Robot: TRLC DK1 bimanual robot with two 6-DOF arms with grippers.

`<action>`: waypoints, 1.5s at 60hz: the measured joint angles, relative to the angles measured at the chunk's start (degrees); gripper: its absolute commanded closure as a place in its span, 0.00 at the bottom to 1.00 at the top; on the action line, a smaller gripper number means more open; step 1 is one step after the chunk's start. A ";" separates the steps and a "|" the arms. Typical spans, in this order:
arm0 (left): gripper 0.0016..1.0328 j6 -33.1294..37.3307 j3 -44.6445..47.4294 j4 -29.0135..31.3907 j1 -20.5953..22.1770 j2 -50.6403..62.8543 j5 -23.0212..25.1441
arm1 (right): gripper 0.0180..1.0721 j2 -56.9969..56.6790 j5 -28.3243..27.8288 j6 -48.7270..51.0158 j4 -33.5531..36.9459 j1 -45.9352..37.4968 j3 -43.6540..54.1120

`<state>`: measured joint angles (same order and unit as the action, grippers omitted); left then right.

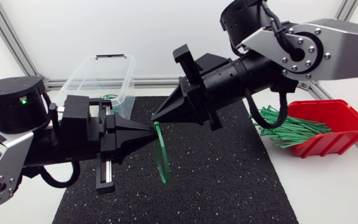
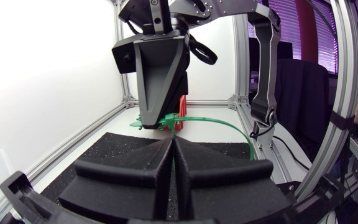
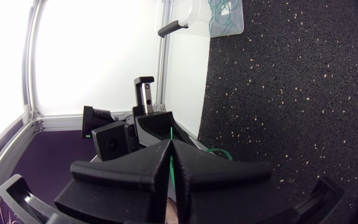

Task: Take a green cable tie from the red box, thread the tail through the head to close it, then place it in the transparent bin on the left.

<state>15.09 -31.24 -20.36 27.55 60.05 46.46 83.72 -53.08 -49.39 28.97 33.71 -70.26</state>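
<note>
Head view, left to right: transparent bin (image 1: 98,78) at the far left corner of the black mat (image 1: 229,180); left gripper (image 1: 148,129) closed on a green cable tie (image 1: 161,154), its tips nearly meeting those of the right gripper (image 1: 158,116), which is likewise clamped on the same tie; tie hangs below both as a bowed arc above the mat; whether tail has entered head cannot be told; red box (image 1: 344,118) at far right, holding loose ties (image 1: 284,129). Judgement: tie is light, thin, springy, slick; likely to flex and twist if held mid-strap; best pinched on its flat sides, close behind head and near tail tip.
</note>
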 measured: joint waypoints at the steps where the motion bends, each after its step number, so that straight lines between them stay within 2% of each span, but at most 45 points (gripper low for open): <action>1: 0.97 0.00 0.00 0.00 0.00 0.00 0.00 | 0.94 -0.04 0.02 0.04 0.00 0.00 0.00; 15: 0.97 0.00 0.00 0.22 2.03 0.00 -0.68 | 0.94 -0.26 0.20 0.15 0.87 0.00 0.13; 48: 0.97 -0.02 -0.33 3.28 10.47 -2.51 -7.91 | 0.94 -1.36 -0.24 -0.09 3.02 -0.07 0.63; 72: 0.97 0.00 -4.15 7.93 11.69 -4.31 -7.72 | 0.94 -4.81 0.46 -0.28 2.47 -0.07 0.63; 90: 0.97 0.00 -4.83 9.03 11.69 -5.05 -7.52 | 0.94 -5.62 1.07 -0.28 2.14 -0.07 0.61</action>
<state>15.09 -36.07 -11.33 39.24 55.00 38.94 78.11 -52.01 -49.67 31.11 33.65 -69.65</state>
